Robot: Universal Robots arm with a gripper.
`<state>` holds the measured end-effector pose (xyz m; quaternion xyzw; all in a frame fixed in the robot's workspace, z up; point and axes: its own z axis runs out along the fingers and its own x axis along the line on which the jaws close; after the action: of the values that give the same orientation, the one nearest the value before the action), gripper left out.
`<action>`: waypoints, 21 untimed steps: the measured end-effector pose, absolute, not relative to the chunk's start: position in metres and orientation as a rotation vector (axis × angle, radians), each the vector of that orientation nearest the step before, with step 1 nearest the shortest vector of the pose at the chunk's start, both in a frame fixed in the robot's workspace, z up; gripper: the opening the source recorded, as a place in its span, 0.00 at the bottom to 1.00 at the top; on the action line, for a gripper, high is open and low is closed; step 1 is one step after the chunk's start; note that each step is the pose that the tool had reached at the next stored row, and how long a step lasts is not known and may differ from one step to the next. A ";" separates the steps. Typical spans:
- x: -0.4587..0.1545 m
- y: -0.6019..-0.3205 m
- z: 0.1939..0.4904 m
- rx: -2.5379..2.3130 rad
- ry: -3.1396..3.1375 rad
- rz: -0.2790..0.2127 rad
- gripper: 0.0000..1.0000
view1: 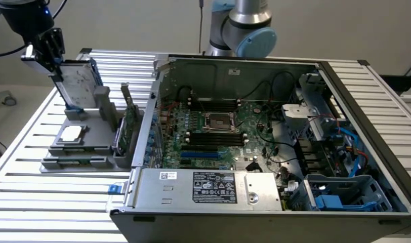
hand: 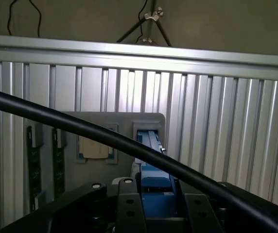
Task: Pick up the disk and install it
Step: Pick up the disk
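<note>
A: Disk (hand: 154, 187), where is it?

B: Right at the wrist camera. Its blue frame sits between the two black fingers (hand: 129, 213) of the gripper (hand: 157, 216), which is clamped on its upper end.

A: Is it clear of its slot?

B: I can't tell. In the exterior view it stands nearly upright, leaning a little, silver face toward the camera. Its lower end is down at the grey holder (view1: 84, 136), but whether the two touch is hidden.

A: What's just past it?

B: A black cable (hand: 80, 128) crosses in front of the holder. In the holder, a pale square chip (hand: 94, 148) lies flat in its pocket beside the disk's slot. Two green cards (hand: 33, 165) stand on edge on the chip's other side.

A: And under all that?

B: A ribbed aluminium counter (hand: 217, 121) carries the holder. On the exterior view's right, just beside the holder, an open computer case (view1: 367, 101) lies on the same counter, its board (view1: 212, 126) facing up.

A: Farthest back?

B: A plain wall (hand: 80, 19) beyond the counter's edge.
</note>
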<state>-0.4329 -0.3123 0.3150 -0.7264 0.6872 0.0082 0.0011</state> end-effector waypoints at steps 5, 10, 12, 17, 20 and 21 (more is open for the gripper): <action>-0.433 -0.312 0.338 -2.281 2.157 0.026 0.33; -0.432 -0.312 0.361 -2.280 2.157 0.026 0.33; -0.432 -0.312 0.370 -2.280 2.157 0.026 0.33; -0.429 -0.312 0.392 -2.281 2.157 0.026 0.33; -0.418 -0.312 0.406 -2.282 2.158 0.028 0.33; -0.414 -0.312 0.410 -2.282 2.159 0.030 0.33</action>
<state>-0.4139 -0.3124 0.4104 -0.7264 0.6872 0.0094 -0.0001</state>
